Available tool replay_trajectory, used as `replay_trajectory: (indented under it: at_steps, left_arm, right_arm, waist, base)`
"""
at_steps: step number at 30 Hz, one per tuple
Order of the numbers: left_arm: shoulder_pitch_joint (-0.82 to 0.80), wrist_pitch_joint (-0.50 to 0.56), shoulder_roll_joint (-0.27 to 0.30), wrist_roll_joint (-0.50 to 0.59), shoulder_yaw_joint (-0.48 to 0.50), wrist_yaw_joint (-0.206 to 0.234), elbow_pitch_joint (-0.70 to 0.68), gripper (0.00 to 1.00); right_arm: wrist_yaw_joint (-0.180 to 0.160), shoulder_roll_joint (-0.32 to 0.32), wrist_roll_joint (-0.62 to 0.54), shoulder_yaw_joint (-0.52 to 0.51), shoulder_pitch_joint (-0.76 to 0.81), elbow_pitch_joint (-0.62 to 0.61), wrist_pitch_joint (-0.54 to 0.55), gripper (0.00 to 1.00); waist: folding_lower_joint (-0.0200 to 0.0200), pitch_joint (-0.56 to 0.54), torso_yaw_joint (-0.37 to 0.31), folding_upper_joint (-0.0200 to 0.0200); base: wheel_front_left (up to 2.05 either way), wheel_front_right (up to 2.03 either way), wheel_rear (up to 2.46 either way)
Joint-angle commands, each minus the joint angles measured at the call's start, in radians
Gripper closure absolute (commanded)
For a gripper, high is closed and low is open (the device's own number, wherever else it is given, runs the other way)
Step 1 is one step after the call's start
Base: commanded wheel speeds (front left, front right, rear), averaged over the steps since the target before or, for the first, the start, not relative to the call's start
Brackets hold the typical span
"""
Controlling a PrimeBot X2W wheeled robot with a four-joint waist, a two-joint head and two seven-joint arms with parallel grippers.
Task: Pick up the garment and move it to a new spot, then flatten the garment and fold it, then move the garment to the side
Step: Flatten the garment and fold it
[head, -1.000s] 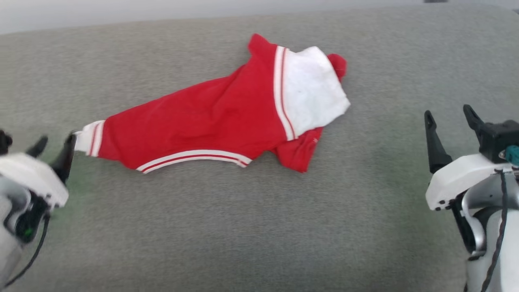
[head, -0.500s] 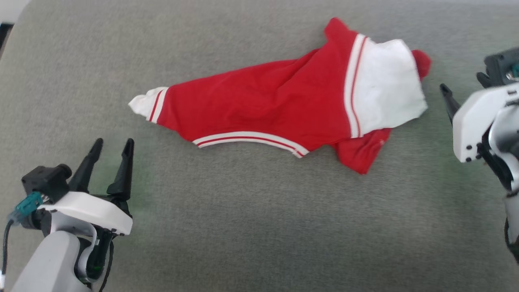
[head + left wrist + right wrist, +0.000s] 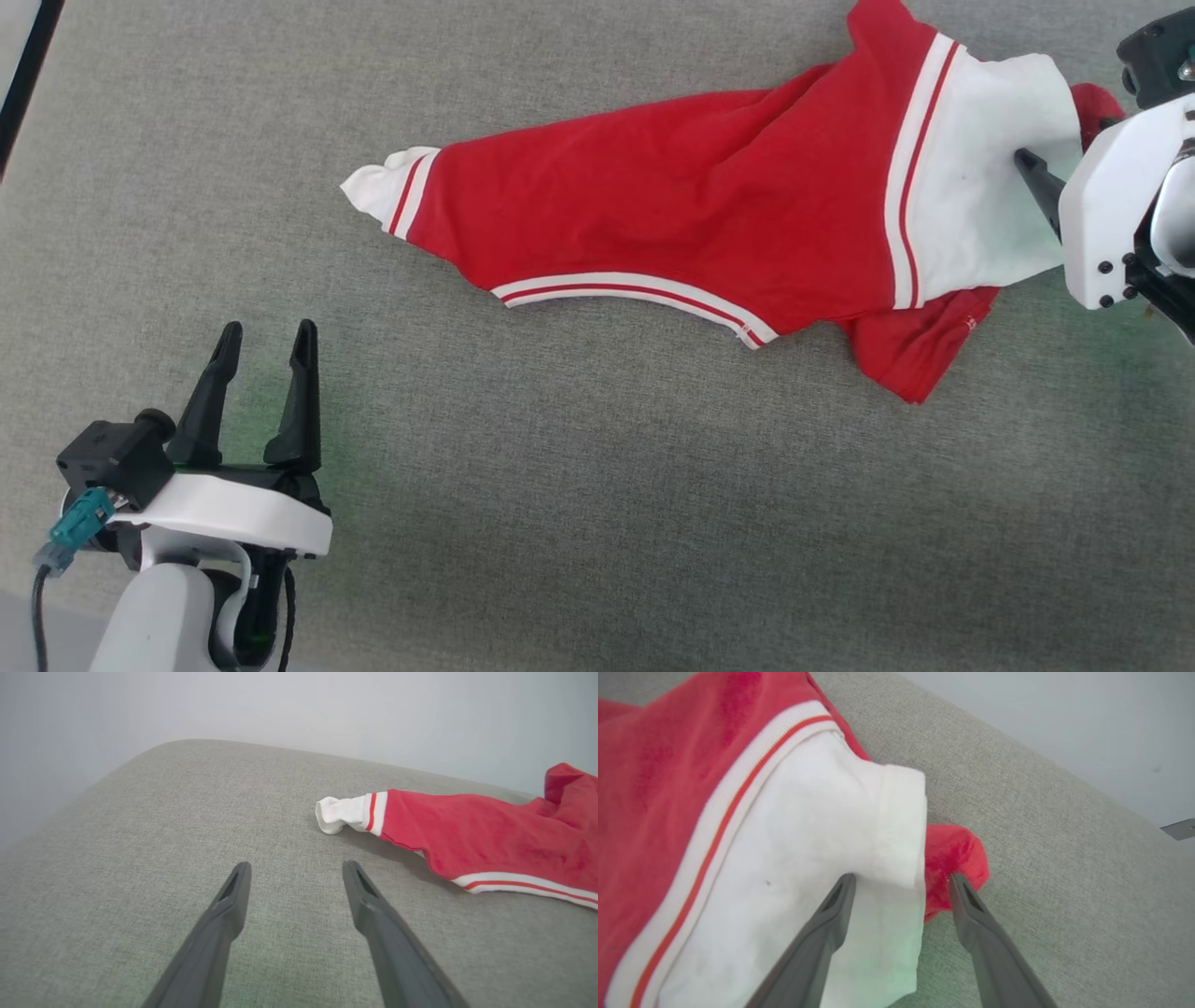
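Closest to the robot, the left end effector (image 3: 266, 327) is waiting with its two dark fingers spread apart and nothing between them. It is sitting nearer the robot than the garment (image 3: 672, 215), below the garment's small white sleeve tip (image 3: 338, 814), and well apart from it. It is likely resting there so it can reach that end when it is needed. The garment is lying crumpled and stretched long on the grey fabric surface (image 3: 560, 485), not flat yet. Its striped hem (image 3: 635, 289) is curving along the garment's near edge. At the other end of the garment, the big white sleeve (image 3: 808, 858) is lying on top of the red cloth, with a little red bump (image 3: 952, 858) poking out beside it. The right end effector (image 3: 902, 877) is reaching over this end of the garment with its fingers apart, holding nothing. One finger is hanging over the white sleeve and the other is sitting by the red bump, so the sleeve's edge is lying between them. I cannot tell if they are touching the cloth. It seems to be getting ready to pinch here and lift. Beyond the garment, a pale wall (image 3: 299, 709) is standing.
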Motion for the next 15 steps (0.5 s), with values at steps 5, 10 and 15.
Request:
replay_trajectory:
  at_steps: [5,10,15]
  left_arm:
    - [-0.010,-0.005,0.005,-0.006,-0.010,-0.003,-0.010,0.00]
    - [0.002,-0.005,0.011,-0.011,-0.009,-0.003,-0.006,0.00]
    - [0.020,-0.005,0.015,-0.005,-0.005,-0.003,-0.004,0.00]
  right_arm:
    - [-0.002,0.007,0.016,0.003,-0.024,0.010,-0.011,0.96]
    - [-0.002,0.018,0.016,-0.001,-0.032,0.022,-0.029,1.00]
    - [-0.002,0.018,0.021,-0.040,0.002,0.015,-0.051,1.00]
  waist:
    - [0.0000,0.007,-0.001,0.0000]
    - [0.0000,-0.001,-0.014,0.0000]
    - [0.0000,-0.027,-0.044,0.0000]
  base:
    - [0.00,0.00,0.00]
    - [0.00,0.00,0.00]
    - [0.00,0.00,0.00]
